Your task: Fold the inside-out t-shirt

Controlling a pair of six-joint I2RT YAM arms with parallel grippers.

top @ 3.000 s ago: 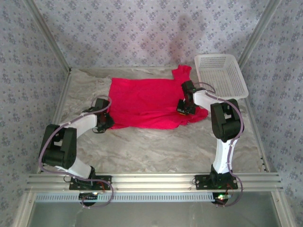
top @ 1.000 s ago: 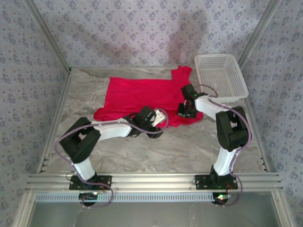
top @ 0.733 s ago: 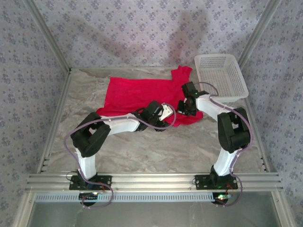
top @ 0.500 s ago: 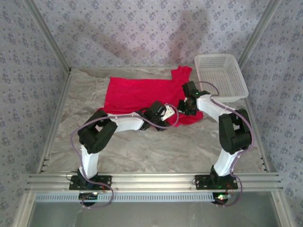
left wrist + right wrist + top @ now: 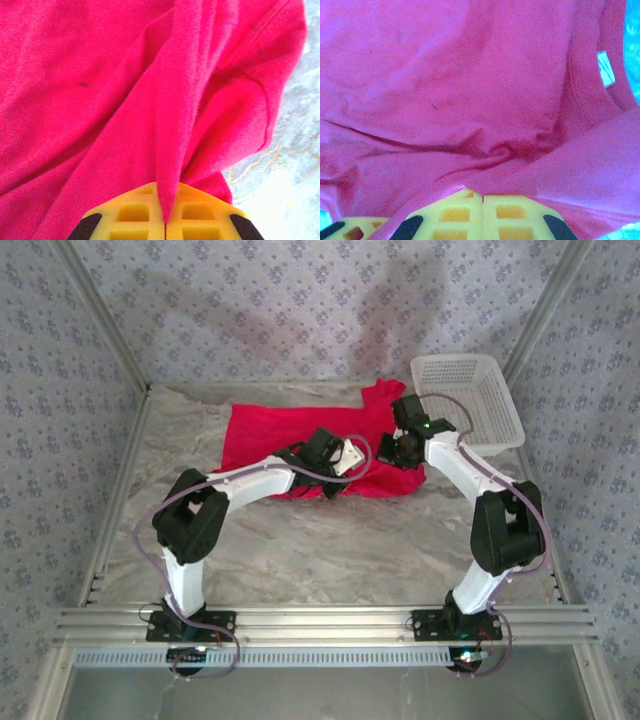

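Inside-out t-shirt (image 5: 268,432): one item, bright red, short-sleeved. We place it on the far half of the tabletop (image 5: 330,545), running from left of centre towards the far right corner. It lies mostly flat at the left and is bunched and lifted along its near edge and right end. A white tag (image 5: 606,68) is sewn by the neckline (its print is too small for us to read).

Left gripper (image 5: 165,225): the jaws are pressed together on a raised ridge of the red cloth, which climbs straight up from between the yellow pads (image 5: 132,212). From above we find it at the shirt's near edge, about mid-tabletop.

Right gripper (image 5: 483,197): the jaws are closed, pads meeting, with a folded edge of the cloth caught between them. From above it sits at the shirt's right end.

White mesh basket (image 5: 455,359): at the far right corner. The shirt's far tip is just beside its left rim, and we cannot tell whether they touch.
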